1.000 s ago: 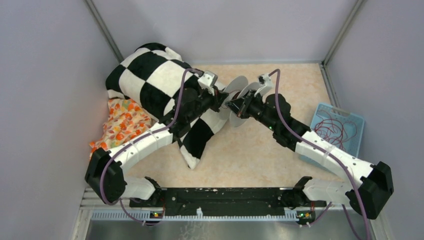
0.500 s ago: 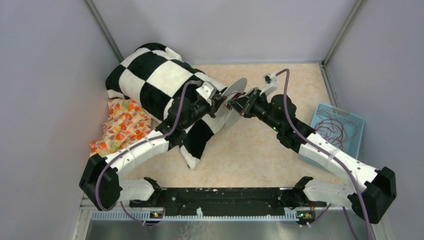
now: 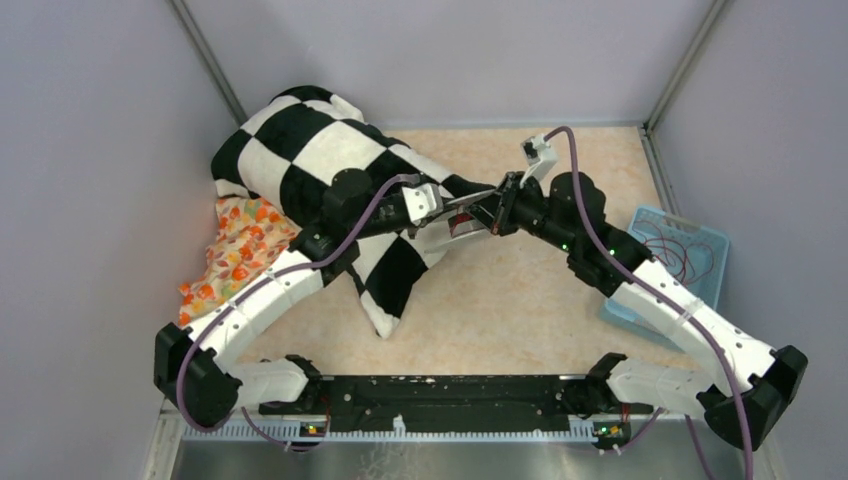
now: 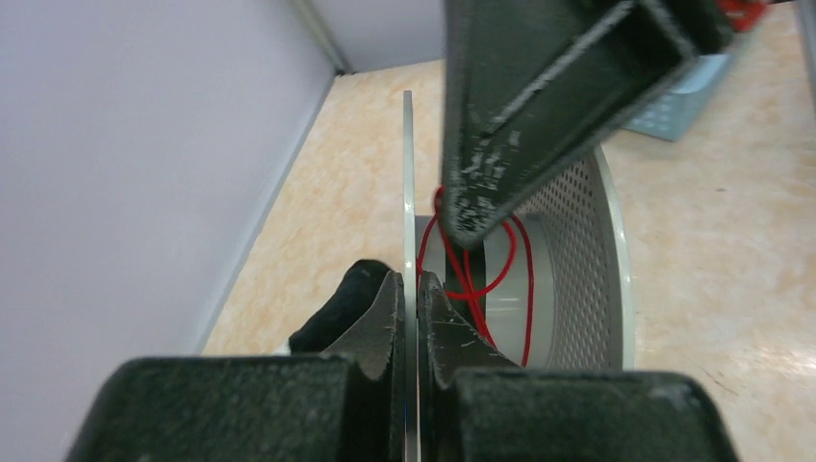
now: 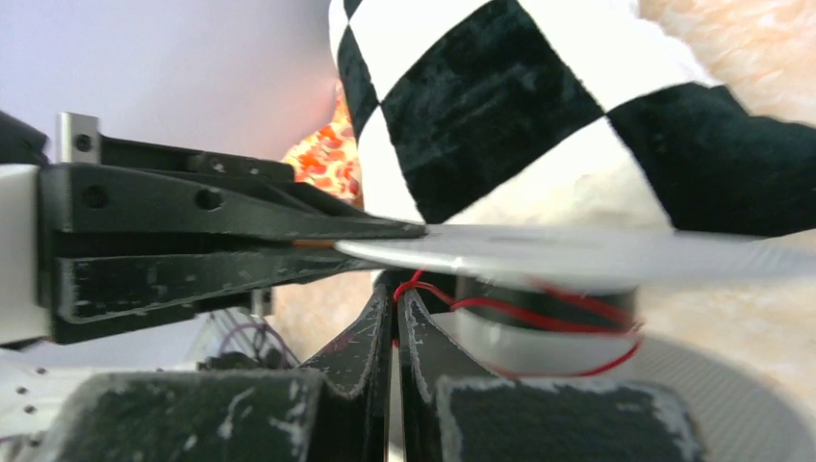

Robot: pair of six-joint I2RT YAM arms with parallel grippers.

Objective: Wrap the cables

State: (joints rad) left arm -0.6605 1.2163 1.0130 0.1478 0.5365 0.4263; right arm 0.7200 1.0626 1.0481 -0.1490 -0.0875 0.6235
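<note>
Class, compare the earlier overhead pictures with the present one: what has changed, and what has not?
Both arms turned the spool from showing its white discs to lying edge-on to the overhead camera. The left fingers stay clamped on a flange, and the right fingers pinch the red cable at the hub. The pillow, patterned cloth and blue basket stayed put.

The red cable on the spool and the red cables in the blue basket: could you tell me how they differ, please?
The wound cable runs in a few turns around the core of the spool; the loose cables lie in a curly tangle in the basket. The wound cable is pinched at the tips of the right gripper; the loose cables are touched by nothing. Both are thin and red.
</note>
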